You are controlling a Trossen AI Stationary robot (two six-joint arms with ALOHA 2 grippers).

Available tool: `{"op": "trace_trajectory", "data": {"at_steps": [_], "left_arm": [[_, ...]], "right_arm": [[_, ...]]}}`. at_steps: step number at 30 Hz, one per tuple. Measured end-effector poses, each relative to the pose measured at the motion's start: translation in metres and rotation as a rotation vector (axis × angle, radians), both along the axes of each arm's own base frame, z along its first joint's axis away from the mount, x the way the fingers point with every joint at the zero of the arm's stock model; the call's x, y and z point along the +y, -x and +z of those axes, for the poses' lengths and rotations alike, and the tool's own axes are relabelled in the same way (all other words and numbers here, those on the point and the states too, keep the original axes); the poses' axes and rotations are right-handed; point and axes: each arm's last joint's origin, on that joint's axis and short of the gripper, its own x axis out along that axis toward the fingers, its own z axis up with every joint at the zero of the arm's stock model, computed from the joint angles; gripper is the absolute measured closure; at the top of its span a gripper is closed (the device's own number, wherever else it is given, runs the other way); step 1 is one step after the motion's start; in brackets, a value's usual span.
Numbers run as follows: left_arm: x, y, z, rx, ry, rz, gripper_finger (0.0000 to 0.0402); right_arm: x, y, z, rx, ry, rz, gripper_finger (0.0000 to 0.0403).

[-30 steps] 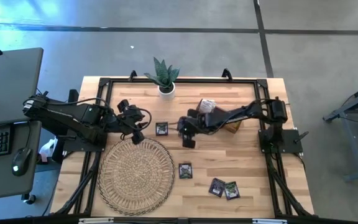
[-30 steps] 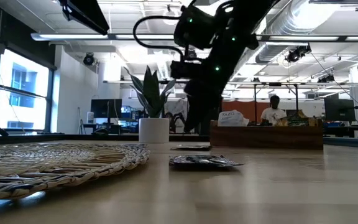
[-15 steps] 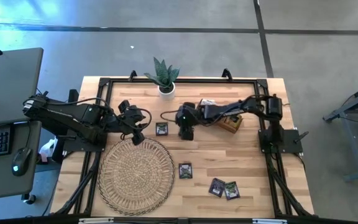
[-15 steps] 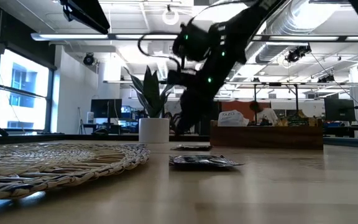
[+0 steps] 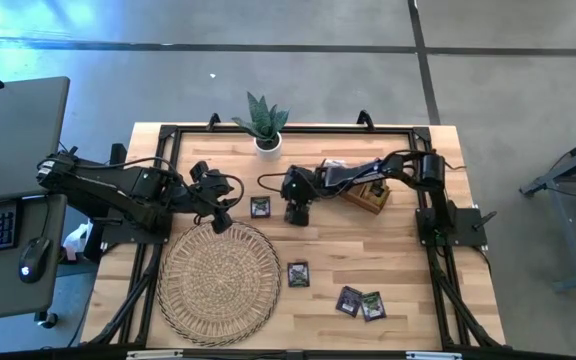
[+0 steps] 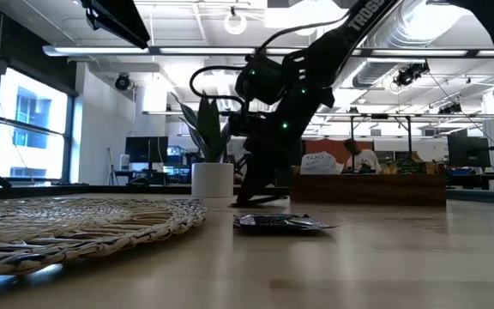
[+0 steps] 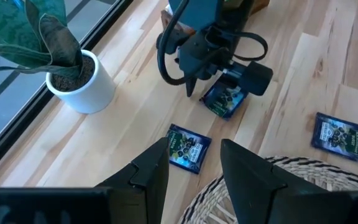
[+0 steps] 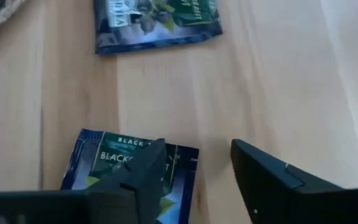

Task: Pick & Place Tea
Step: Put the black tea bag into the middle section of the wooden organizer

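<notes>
While three dark tea sachets (image 5: 348, 299) lie at the worktop's (image 5: 398, 260) near edge, the right gripper (image 5: 298, 213) is down at the table, jaws apart and empty, at another sachet (image 8: 129, 171). The left gripper (image 5: 223, 222), jaws part-open, empty, hovers by the woven mat (image 5: 218, 280).

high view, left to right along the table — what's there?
Left tool → woven mat → plant → right tool → tray.
</notes>
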Motion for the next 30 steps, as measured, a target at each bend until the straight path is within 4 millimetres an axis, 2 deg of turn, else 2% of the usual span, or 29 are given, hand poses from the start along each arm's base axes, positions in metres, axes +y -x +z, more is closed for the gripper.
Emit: {"op": "trace_trajectory", "data": {"at_steps": [4, 10, 15, 19, 23, 25, 30], "left_arm": [[0.0, 0.001, 0.0, 0.007, -0.002, 0.0, 0.0259], [0.0, 0.002, -0.002, 0.021, 0.009, 0.004, 0.0259], [0.0, 0.002, -0.002, 0.021, 0.011, 0.006, 0.0259], [0.0, 0.002, -0.002, 0.021, 0.011, 0.006, 0.0259], [0.0, 0.002, -0.002, 0.021, 0.012, 0.006, 0.0259], [0.0, 0.002, -0.002, 0.021, 0.013, 0.005, 0.0259], [0.0, 0.002, -0.002, 0.023, 0.025, -0.002, 0.0259]], "right_arm": [[-0.002, 0.001, -0.001, 0.021, 0.054, -0.051, 0.0272], [-0.002, 0.002, -0.002, 0.028, 0.059, -0.079, 0.0389], [0.001, 0.0, 0.003, -0.001, 0.082, -0.118, 0.0388], [0.013, 0.002, 0.019, -0.009, 0.156, -0.129, 0.0398], [0.022, 0.002, 0.048, -0.088, 0.21, -0.155, 0.04], [0.026, 0.004, 0.051, -0.081, 0.215, -0.163, 0.0399], [0.035, 0.008, 0.047, -0.004, 0.206, 0.031, 0.04]]}}
